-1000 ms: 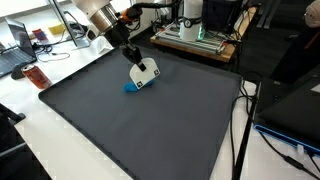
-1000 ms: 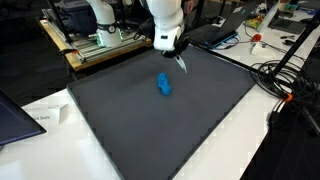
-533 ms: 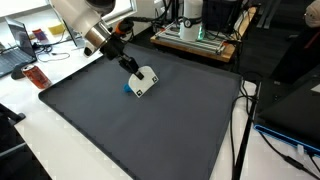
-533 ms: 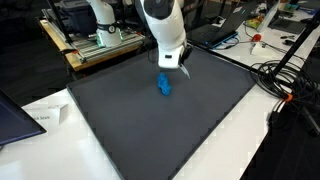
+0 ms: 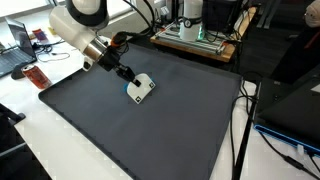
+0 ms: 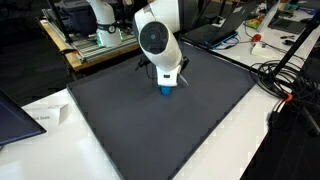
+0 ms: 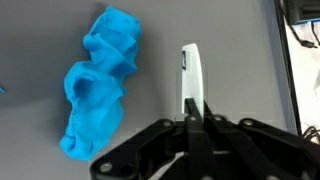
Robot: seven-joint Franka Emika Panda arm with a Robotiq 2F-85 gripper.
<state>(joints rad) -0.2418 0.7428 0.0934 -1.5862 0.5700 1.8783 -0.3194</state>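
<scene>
Clenched tool [image 7: 190, 62] holding a thin white blade sat just beside a blue crumpled object [image 7: 98, 95].
The object lay on the dark worktop [image 5: 160, 135], its long axis parallel to the tool's fingers.

Arm [image 5: 82, 18] bent low, gripper [image 5: 141, 88] closed
Jaws pressed together in the wrist view, fingers [image 7: 190, 85] pointing downward, wrist tilted

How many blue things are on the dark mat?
1. The blue thing lies on the mat, just beside the shut pincer, not gripped. The robot arm could hide more.
</scene>
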